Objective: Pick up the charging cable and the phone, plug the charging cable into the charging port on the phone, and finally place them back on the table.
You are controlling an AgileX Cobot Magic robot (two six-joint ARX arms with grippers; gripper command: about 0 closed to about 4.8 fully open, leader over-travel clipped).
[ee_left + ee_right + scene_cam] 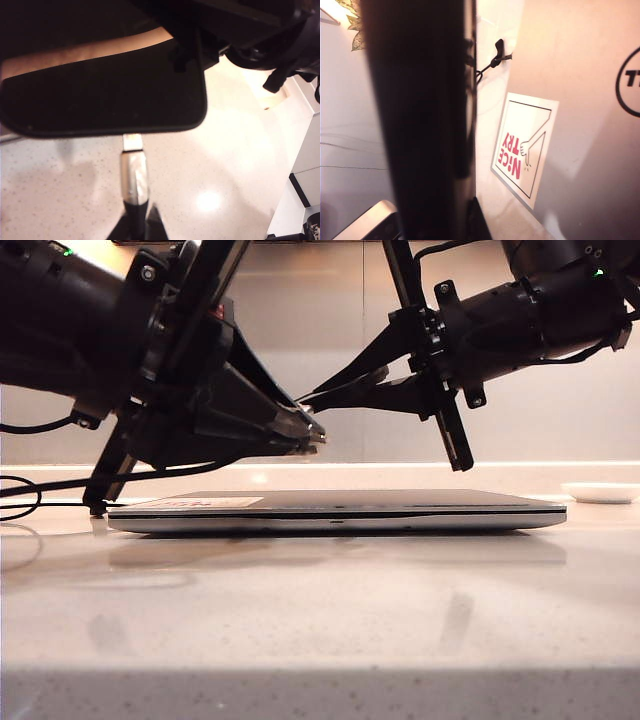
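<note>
1. Above the wide silver laptop-like slab point(340, 510), the left gripper point(312, 432) and the right gripper point(310, 398) met almost tip to tip, both clear of the pale speckled stone-like table point(320, 620).
2. The left gripper's jaws were pinched tight on the thin black charging cable point(134, 172) just behind its silvery metal plug.
3. The right gripper's jaws were clamped on the thin flat black phone point(105, 95), held in the air.
4. In the left wrist view the plug tip sat at the phone's lower edge, apparently entering the port; how deep it went could not be told.
5. Risk, as I judged it: a slight tilt between plug and port could jam or bend the tip if pushed.
6. A shallow seating could let the cable drop out during lowering, or the phone could land on the slab instead.
</note>
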